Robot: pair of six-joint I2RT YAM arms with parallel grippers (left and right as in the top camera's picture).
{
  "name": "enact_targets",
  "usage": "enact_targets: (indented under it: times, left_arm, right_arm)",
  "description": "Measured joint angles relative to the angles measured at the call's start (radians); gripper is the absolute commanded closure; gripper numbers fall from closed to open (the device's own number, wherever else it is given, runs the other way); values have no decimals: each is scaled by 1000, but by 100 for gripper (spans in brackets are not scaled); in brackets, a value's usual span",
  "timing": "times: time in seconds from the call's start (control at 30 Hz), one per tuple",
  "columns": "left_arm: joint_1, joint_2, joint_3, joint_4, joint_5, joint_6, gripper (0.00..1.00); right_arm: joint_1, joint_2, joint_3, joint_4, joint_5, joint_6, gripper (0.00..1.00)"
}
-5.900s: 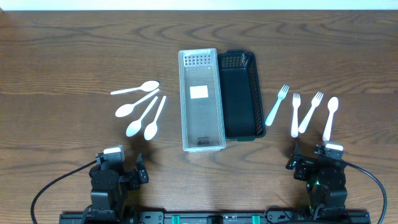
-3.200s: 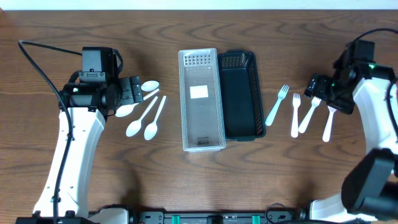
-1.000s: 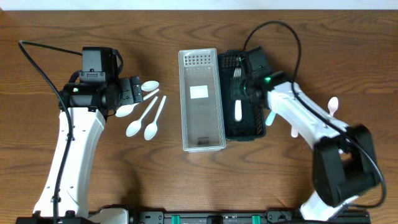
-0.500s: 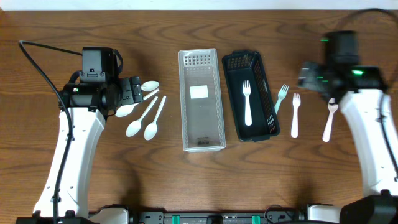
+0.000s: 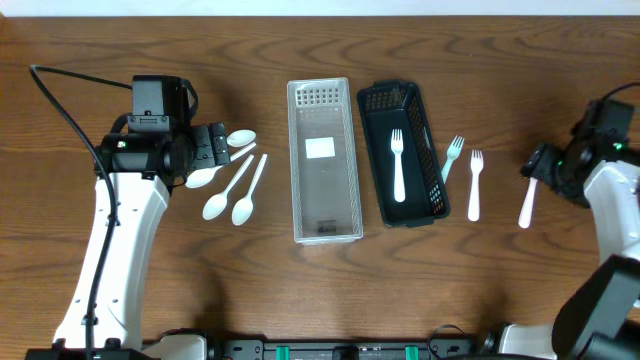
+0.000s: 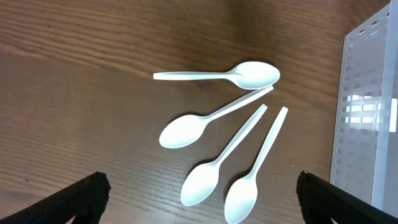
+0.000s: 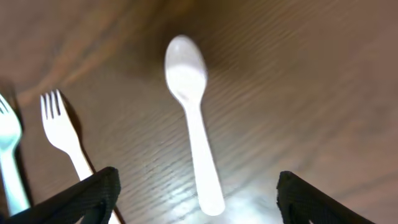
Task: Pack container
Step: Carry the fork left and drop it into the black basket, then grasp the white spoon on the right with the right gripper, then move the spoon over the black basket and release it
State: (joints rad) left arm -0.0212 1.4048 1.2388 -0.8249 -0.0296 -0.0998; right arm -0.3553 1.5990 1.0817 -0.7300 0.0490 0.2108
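One fork [image 5: 398,165] now lies in your black basket [image 5: 378,172] — first piece packed. Your right gripper [image 7: 198,198] has swung out right, spread wide and empty over the lone spoon [image 7: 186,68]. Left gripper [image 6: 205,194] is still now — wide apart, nothing held, above the four spoons [image 6: 252,73]. Two forks [image 5: 474,185] wait beside the basket.

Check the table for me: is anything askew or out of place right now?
The black basket sits askew, its near end angled right, away from the clear bin and close to the pale blue fork. One spoon lies alone at the far right, apart from the four spoons on the left.
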Motion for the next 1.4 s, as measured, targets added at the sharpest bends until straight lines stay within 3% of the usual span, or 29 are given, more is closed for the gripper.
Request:
enact_targets:
  times: [0.37, 0.5, 0.6, 0.9, 1.17, 1.3, 1.4]
  left_arm:
    - [0, 0, 0, 0, 0, 0, 2]
    - [0, 0, 0, 0, 0, 0, 2]
    - [0, 0, 0, 0, 0, 0, 2]
    - [0, 0, 0, 0, 0, 0, 2]
    - [0, 0, 0, -1, 0, 0, 2]
    - [0, 0, 0, -1, 0, 0, 2]
    - [0, 0, 0, -1, 0, 0, 2]
  right_arm:
    - [0, 161, -62, 139, -38, -11, 27]
    - [-1, 211, -62, 154, -41, -9, 46]
    - [-5, 220, -60, 155, -29, -4, 75]
    - [-6, 189, -62, 109, -37, 16, 98]
    - [113, -145, -27, 84, -144, 16, 99]
    - [281, -281, 0, 123, -239, 24, 99]
    - [422, -290, 2, 158, -280, 35, 99]
